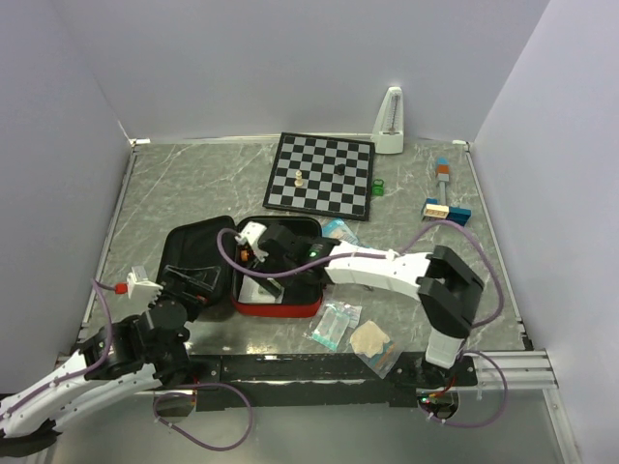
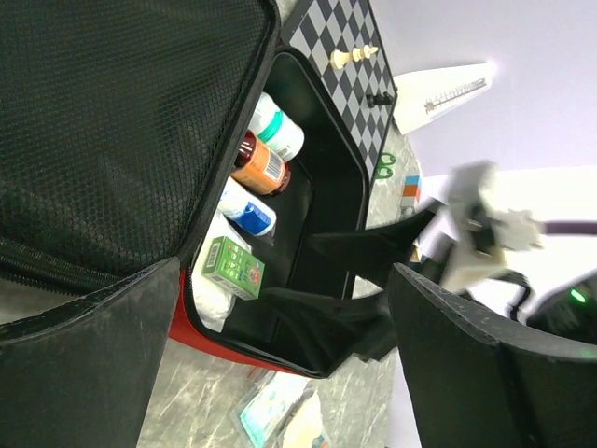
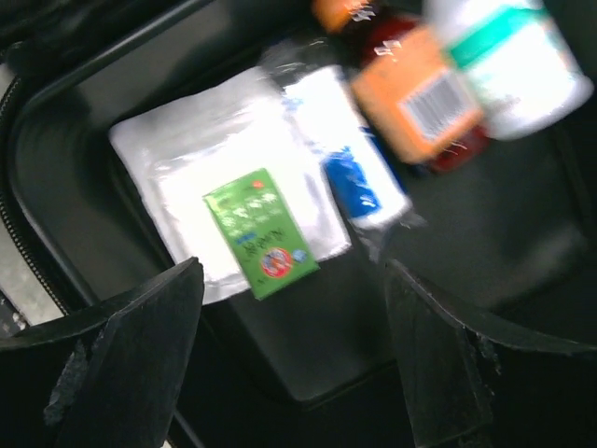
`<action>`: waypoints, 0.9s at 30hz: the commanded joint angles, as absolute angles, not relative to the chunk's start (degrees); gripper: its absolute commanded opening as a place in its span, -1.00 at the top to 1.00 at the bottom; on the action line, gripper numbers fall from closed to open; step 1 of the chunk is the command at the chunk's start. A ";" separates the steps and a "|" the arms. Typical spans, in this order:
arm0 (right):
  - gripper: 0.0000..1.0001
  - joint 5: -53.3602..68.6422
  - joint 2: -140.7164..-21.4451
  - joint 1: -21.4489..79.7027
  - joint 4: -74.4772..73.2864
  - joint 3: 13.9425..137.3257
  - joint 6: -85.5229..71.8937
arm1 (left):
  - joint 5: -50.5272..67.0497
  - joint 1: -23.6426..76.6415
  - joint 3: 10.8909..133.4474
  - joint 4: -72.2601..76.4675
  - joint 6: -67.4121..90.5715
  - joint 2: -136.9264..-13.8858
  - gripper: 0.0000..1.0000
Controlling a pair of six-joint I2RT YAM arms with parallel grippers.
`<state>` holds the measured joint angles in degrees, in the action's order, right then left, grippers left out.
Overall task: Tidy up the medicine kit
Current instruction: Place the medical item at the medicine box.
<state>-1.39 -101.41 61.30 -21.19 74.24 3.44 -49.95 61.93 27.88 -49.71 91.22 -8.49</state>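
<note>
On the marbled worktop (image 1: 193,184), the chessboard (image 1: 322,174) sits at 1 o'clock from the unzipped red medicine kit (image 1: 280,310) near centre, where the right hand (image 3: 294,355) gapes empty above a green box (image 3: 259,233), while the left hand (image 2: 289,280) is wide open at the kit's 8 o'clock.

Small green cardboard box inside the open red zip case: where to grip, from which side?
Come straight down from above and pinch the green cardboard box across its two long edges, mid-length. It lies flat, label up, on the white plastic pouch, with pouch showing along both long edges, likely leaving room.
</note>
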 commanded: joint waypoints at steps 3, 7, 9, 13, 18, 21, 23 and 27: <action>-0.69 -10.99 -80.98 53.82 -14.85 66.02 -9.11 | -51.33 62.05 29.44 -50.45 90.79 -7.03 -0.93; -0.60 -11.59 -74.54 39.85 -18.35 60.65 -19.06 | -50.89 62.05 28.48 -49.22 90.27 -7.03 -0.93; -0.55 -11.08 -75.23 34.83 -21.17 60.03 -21.44 | -50.45 62.05 27.43 -46.95 89.30 -7.21 -0.93; -0.47 -6.00 -78.30 27.17 -21.19 57.40 -25.30 | -49.57 62.05 26.54 -43.43 87.98 -8.26 -0.93; -0.45 -0.88 -83.83 21.89 -18.36 56.60 -27.94 | -48.69 62.05 27.60 -43.50 87.63 -10.46 -0.93; -0.46 -0.62 -86.74 20.57 -18.55 56.96 -29.88 | -48.08 62.05 28.21 -44.21 87.80 -10.81 -0.93; -0.46 -0.44 -87.19 19.60 -17.58 55.82 -31.02 | -47.73 62.14 28.21 -45.00 88.24 -10.64 -0.93; -0.41 1.40 -88.59 18.20 -16.79 54.32 -31.81 | -47.46 62.05 27.16 -45.09 89.03 -9.76 -0.93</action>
